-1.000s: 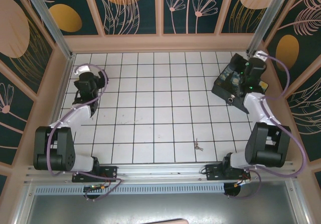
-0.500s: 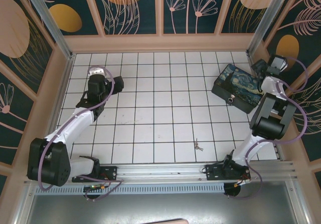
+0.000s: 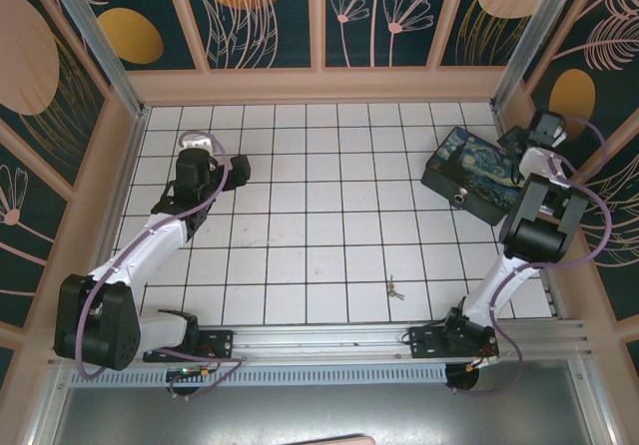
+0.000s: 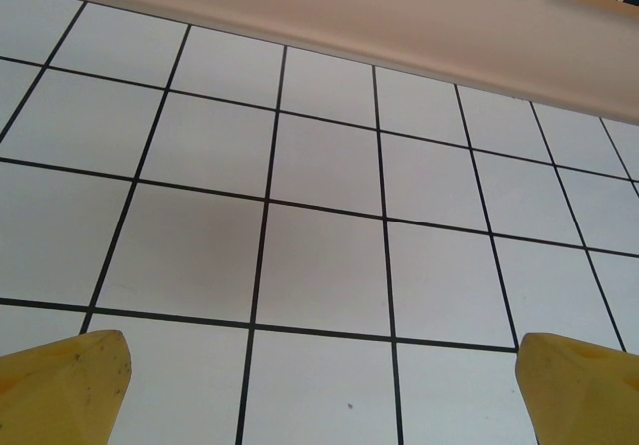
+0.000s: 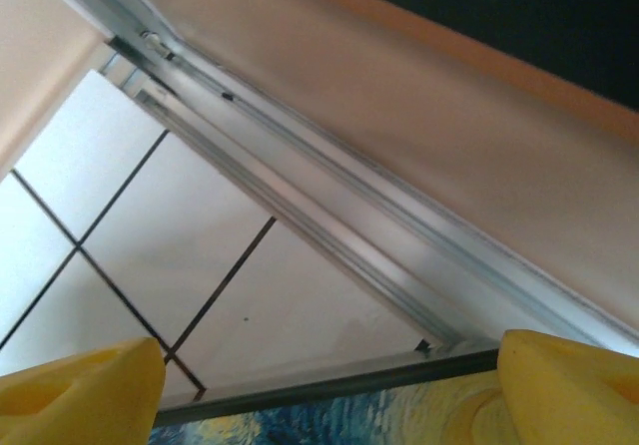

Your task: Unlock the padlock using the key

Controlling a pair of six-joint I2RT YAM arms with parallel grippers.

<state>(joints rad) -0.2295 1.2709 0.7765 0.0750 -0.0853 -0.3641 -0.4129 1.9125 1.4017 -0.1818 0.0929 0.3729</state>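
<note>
The key (image 3: 395,288), tiny and silvery, lies on the white tiles near the front edge, right of centre, far from both grippers. The painted box (image 3: 469,171) sits at the back right, and a small metal piece on its near side looks like the padlock (image 3: 458,201). My right gripper (image 3: 516,141) hovers at the box's far right corner, by the wall. In the right wrist view it (image 5: 324,405) is open, with the box's blue-and-yellow top edge (image 5: 329,417) low between its yellow fingers (image 5: 80,395). My left gripper (image 3: 238,169) (image 4: 324,405) is open over bare tiles at the left.
Wooden walls with aluminium posts (image 3: 529,46) close in the tiled floor (image 3: 319,196) on three sides. An aluminium rail (image 5: 329,216) along the wall runs just beyond my right gripper. The back wall's base (image 4: 379,16) lies a few tiles ahead of my left gripper.
My right arm has come down and swung to its far right corner by the wall. My left gripper has moved right, away from the left wall. Key and box stayed put.
</note>
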